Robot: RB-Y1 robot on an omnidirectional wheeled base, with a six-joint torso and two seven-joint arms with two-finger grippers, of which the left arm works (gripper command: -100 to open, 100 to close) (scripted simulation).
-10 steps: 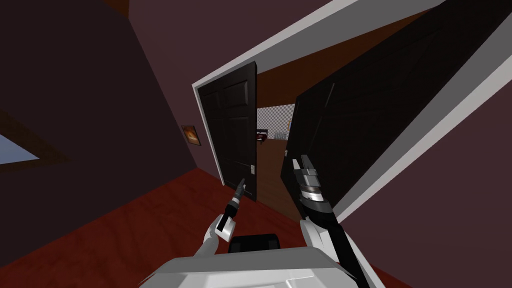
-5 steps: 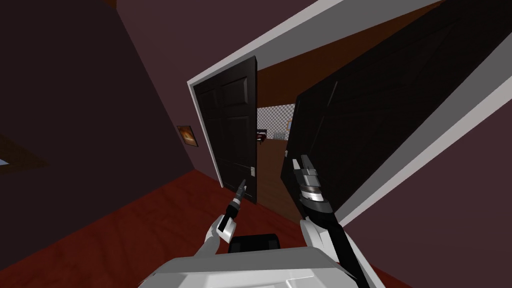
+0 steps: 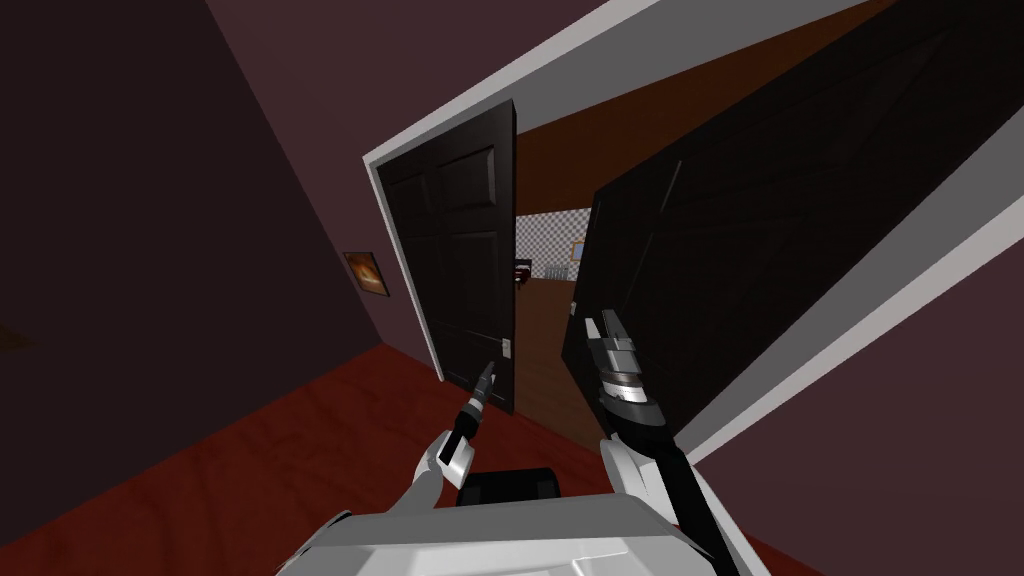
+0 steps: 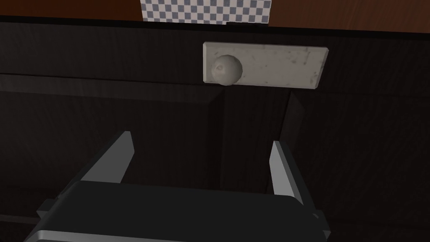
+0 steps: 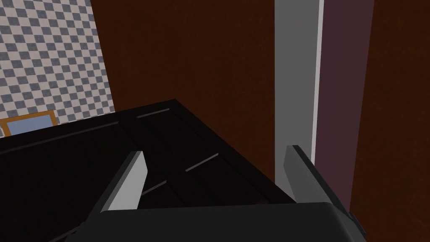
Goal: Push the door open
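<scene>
Two dark doors stand ajar ahead. The left gripper, fingers spread, faces the left door near its round knob on a grey plate. The right gripper, fingers likewise spread, is close to the right door.

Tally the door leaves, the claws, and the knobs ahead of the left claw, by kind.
Door leaves: 2, left leaf and right leaf
Claws: 2, left claw and right claw, both open
Knobs: 1, knob on a grey plate
Total: 5
</scene>
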